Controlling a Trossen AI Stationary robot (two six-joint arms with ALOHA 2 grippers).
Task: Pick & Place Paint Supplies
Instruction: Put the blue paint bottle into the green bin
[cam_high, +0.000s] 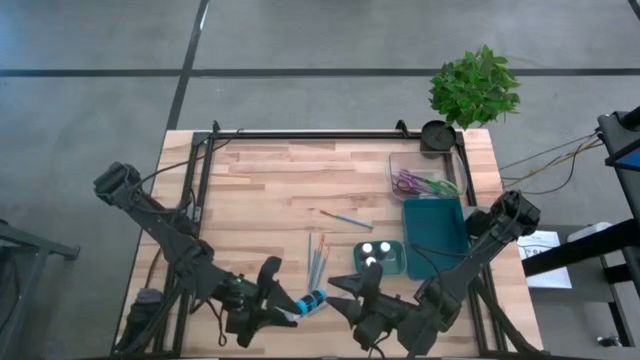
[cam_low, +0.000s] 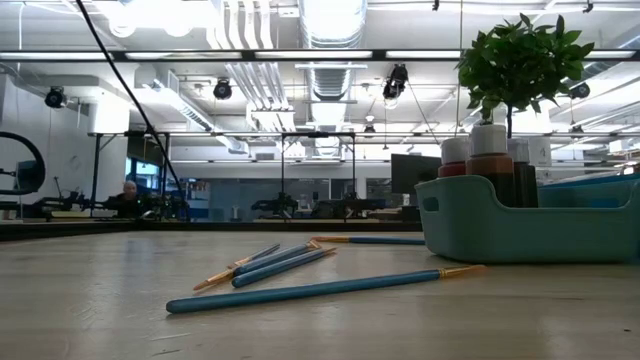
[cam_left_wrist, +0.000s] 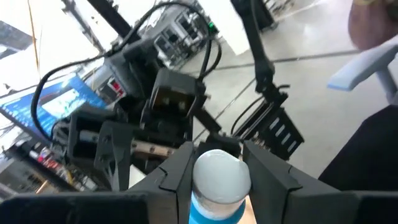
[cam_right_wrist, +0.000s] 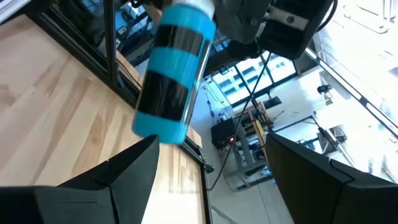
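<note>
My left gripper (cam_high: 285, 305) pinches the blue tube (cam_high: 312, 300) near the table's (cam_high: 260, 190) front edge. My right gripper (cam_high: 352, 290) faces it, fingers spread, a gap between. Brushes (cam_high: 318, 258) lie just beyond; bare wood behind them.

A robotics lab or open industrial workspace: a butcher-block table (cam_high: 270, 190) on a gray concrete floor (cam_high: 320, 40), exposed ceiling ducts (cam_low: 330, 20) and strip lights (cam_low: 300, 55), workstations with monitors (cam_low: 415, 172), and a seated person (cam_low: 128, 195) at nine o'clock.
</note>
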